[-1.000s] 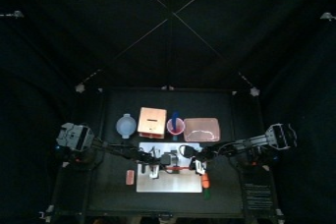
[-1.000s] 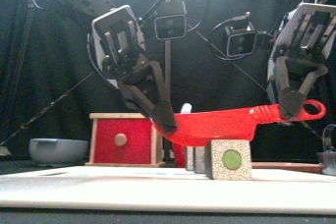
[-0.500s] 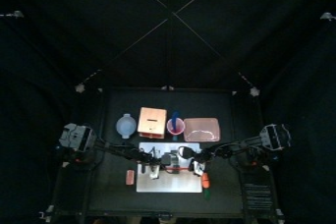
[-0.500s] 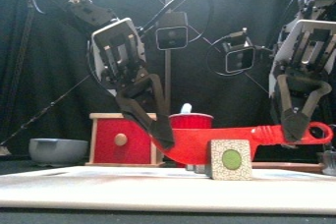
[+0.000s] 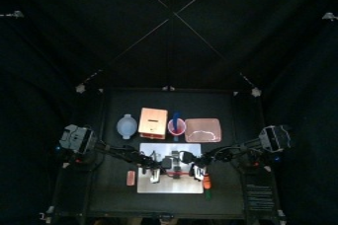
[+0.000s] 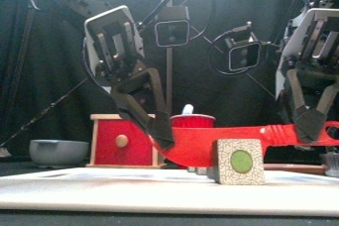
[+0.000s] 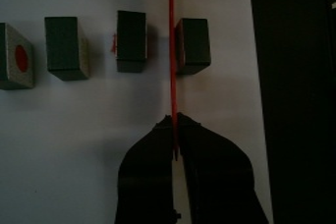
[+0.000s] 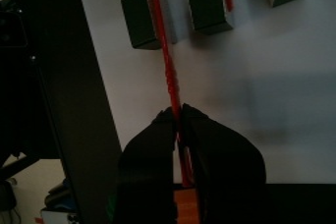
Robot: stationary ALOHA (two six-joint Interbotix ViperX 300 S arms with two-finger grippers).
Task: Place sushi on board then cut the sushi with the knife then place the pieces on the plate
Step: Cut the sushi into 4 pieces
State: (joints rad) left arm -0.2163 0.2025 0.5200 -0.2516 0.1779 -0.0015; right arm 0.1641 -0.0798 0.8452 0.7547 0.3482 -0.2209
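Two grippers hold the red knife [image 6: 276,134] by its ends, across the sushi row on the white board [image 6: 93,192].
The knife's long axis runs 9 to 3 o'clock, handle at 3 and blade tip slightly lower at 9, over the board at the table's 6 o'clock. Both arms lean inward and reach down. The left gripper [image 6: 165,144] is clamped on the blade tip, the right gripper [image 6: 312,133] on the handle. Four dark green sushi blocks [image 7: 132,41] stand apart in one row from 12 to 6, and the blade lines up with the gap between two.

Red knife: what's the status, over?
Both shut on red knife: left gripper, right gripper. Blade sits between two sushi blocks on white board. Nothing blocking.
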